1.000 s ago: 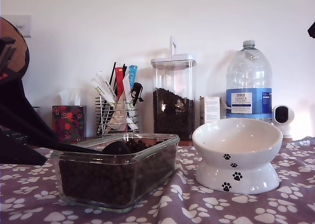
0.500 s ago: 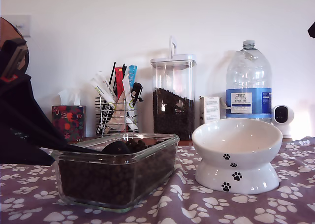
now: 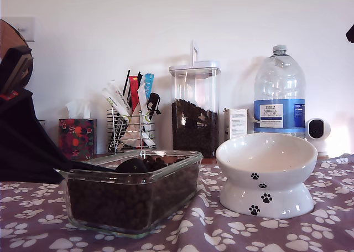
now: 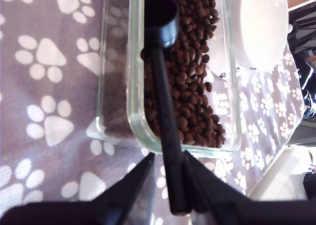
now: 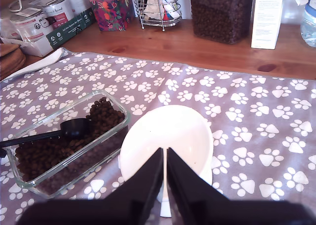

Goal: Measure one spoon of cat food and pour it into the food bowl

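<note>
The black spoon [image 4: 165,86] lies in the glass dish [image 4: 136,111], its cup [image 3: 131,165] resting on the dark brown cat food [image 4: 192,86]. Its handle sticks out over the dish rim. My first gripper [image 4: 168,156] is open, and the handle runs between its fingers. One finger touches the handle; a sliver of cloth shows beside the other. The first arm [image 3: 22,147] fills the exterior view's left. My second gripper [image 5: 164,151] is shut and empty, hovering above the white food bowl [image 5: 168,131]. That bowl [image 3: 265,169] is empty, at the exterior view's right of the dish.
Along the back stand a tall clear kibble canister [image 3: 194,111], a water bottle [image 3: 279,91], a wire rack of sachets [image 3: 133,124], a tissue box [image 3: 77,138], a small carton [image 3: 236,123] and a white camera [image 3: 317,131]. Tins [image 5: 44,12] sit on the wood counter.
In the exterior view the first arm's dark bulk has shifted towards the dish. The spoon, the dish and the bowl have not moved.
</note>
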You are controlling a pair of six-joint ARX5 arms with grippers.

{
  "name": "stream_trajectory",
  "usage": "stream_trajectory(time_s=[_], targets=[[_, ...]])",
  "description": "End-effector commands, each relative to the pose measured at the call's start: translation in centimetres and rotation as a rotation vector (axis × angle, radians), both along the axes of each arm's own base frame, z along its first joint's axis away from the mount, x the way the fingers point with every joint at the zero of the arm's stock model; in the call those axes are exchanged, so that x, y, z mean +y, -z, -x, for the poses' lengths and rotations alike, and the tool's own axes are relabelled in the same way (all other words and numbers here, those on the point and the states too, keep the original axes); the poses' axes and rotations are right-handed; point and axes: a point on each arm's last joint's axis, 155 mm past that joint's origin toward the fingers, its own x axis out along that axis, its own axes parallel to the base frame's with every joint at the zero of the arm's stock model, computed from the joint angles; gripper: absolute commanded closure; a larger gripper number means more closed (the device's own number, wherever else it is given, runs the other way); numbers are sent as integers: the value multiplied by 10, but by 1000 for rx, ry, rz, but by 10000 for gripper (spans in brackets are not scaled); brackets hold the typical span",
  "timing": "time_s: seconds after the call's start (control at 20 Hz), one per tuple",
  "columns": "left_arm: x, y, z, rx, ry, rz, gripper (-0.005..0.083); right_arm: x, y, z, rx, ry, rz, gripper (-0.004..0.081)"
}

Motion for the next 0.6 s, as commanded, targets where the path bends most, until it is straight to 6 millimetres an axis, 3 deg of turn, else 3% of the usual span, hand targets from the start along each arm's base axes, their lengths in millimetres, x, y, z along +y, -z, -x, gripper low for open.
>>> stream_trajectory(time_s=[0.0, 0.55], targets=[[-3, -4, -2, -25, 7, 14, 649, 3, -6, -1, -13, -11, -6, 780], [-10, -10, 8, -8, 59, 61, 721, 3, -6, -1, -13, -11, -6, 780]])
